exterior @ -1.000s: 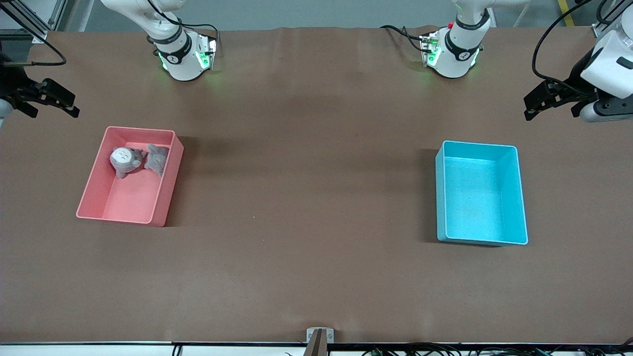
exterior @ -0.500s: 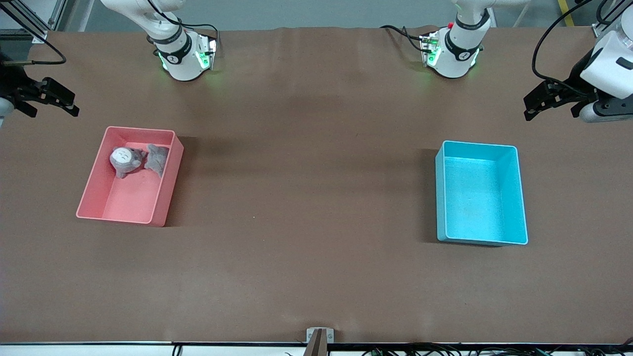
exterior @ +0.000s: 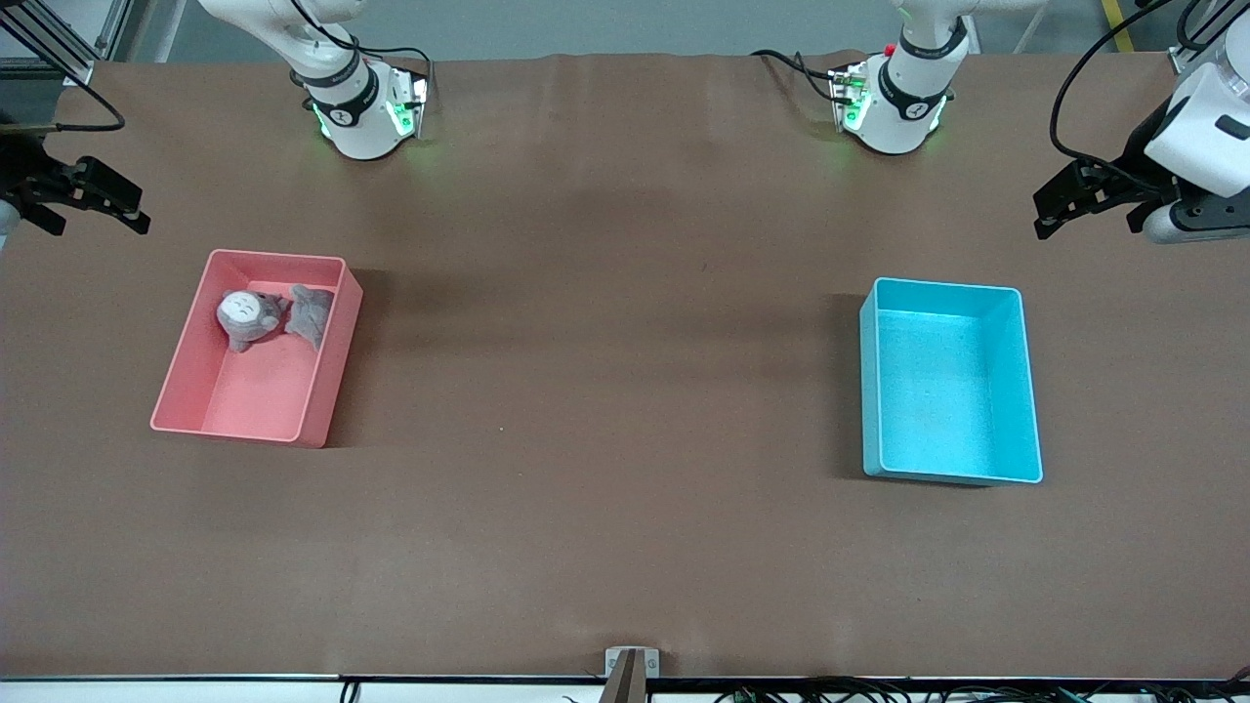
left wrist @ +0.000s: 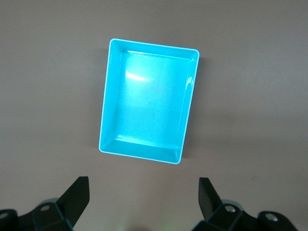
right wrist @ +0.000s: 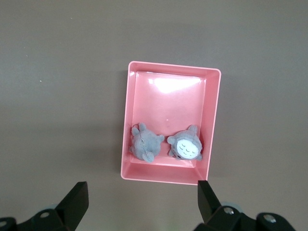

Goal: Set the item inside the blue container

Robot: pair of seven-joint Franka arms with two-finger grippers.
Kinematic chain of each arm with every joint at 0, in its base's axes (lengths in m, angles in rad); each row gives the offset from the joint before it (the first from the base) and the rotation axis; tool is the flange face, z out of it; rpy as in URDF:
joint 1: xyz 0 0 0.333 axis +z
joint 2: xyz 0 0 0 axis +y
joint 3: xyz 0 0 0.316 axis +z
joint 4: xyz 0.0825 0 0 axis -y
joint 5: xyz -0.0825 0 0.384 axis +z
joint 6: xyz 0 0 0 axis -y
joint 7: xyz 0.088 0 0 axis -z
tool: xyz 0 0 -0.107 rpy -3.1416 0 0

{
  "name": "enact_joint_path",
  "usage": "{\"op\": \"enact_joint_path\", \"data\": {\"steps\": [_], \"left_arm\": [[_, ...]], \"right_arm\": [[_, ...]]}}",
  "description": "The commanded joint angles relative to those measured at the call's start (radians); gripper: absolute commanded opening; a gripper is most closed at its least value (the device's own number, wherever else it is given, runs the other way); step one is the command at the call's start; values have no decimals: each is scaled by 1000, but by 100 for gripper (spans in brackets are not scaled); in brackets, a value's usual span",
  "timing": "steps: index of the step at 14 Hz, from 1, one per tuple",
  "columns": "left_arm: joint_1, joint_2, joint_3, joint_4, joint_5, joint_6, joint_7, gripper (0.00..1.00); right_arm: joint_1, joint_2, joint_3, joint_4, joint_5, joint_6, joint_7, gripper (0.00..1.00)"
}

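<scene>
The blue container (exterior: 949,381) stands empty toward the left arm's end of the table. It fills the middle of the left wrist view as the blue container (left wrist: 149,113). My left gripper (exterior: 1087,207) hangs open high above the table near the blue container, and the left gripper (left wrist: 143,191) has nothing between its fingers. Two items, both grey plush toys, lie in the pink bin (exterior: 256,391): one face up (exterior: 244,314), one face down (exterior: 311,314). My right gripper (exterior: 96,207) hovers open over the table near that bin. The right gripper (right wrist: 142,193) is empty, above the plush toys (right wrist: 186,146).
The pink bin (right wrist: 168,101) sits toward the right arm's end of the table. Both arm bases (exterior: 363,112) (exterior: 894,107) stand along the edge farthest from the front camera. A small bracket (exterior: 631,664) sits at the nearest edge. Brown tabletop lies between the bins.
My right gripper has drifted slightly outward toward the right arm's end of the table. The left gripper, both bins and the plush toys have not moved.
</scene>
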Motion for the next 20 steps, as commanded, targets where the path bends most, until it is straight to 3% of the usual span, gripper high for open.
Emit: {"op": "enact_joint_path", "data": {"steps": [1, 20], "left_arm": [[6, 11, -2, 19, -20, -3, 25, 100], [11, 12, 1, 33, -21, -3, 25, 100]], "right_arm": [[6, 32, 0, 41, -18, -19, -6, 100], [4, 38, -3, 51, 12, -41, -4, 100]]}}
